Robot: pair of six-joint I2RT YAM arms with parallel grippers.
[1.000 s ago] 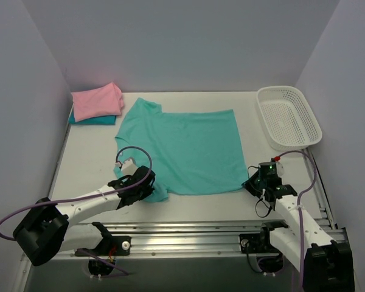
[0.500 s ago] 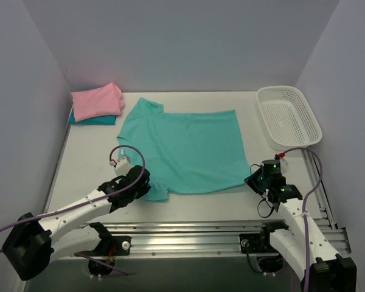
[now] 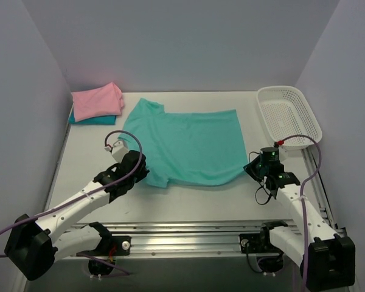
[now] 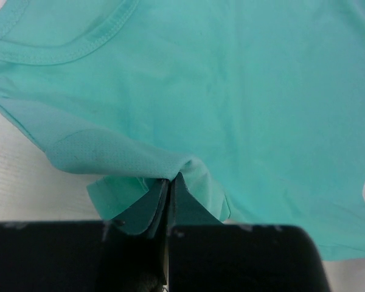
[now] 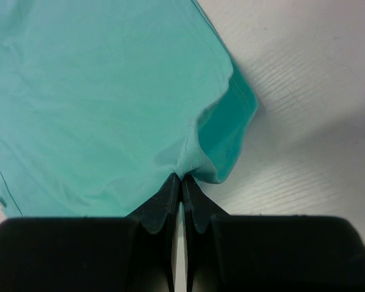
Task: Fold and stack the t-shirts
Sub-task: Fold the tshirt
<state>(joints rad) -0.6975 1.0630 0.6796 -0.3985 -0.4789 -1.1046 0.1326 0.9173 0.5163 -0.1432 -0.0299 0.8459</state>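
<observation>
A teal-green t-shirt (image 3: 188,145) lies spread across the middle of the table, collar to the left. My left gripper (image 3: 141,172) is shut on its near left sleeve edge (image 4: 176,167), lifting a fold of cloth. At the shirt's near right corner (image 5: 188,159), my right gripper (image 3: 250,171) is shut on the hem, and that edge curls up off the table. A folded pink t-shirt (image 3: 96,101) rests on a folded darker teal-blue t-shirt (image 3: 92,120) at the back left corner.
A white mesh basket (image 3: 289,115) stands at the back right. Purple cables loop over both arms. Grey walls close in the table on three sides, and a metal rail (image 3: 188,234) runs along the near edge.
Both grippers have moved away from the near edge toward the back, carrying the shirt's near edge with them. The near strip of the shirt has lifted and shifted back.
</observation>
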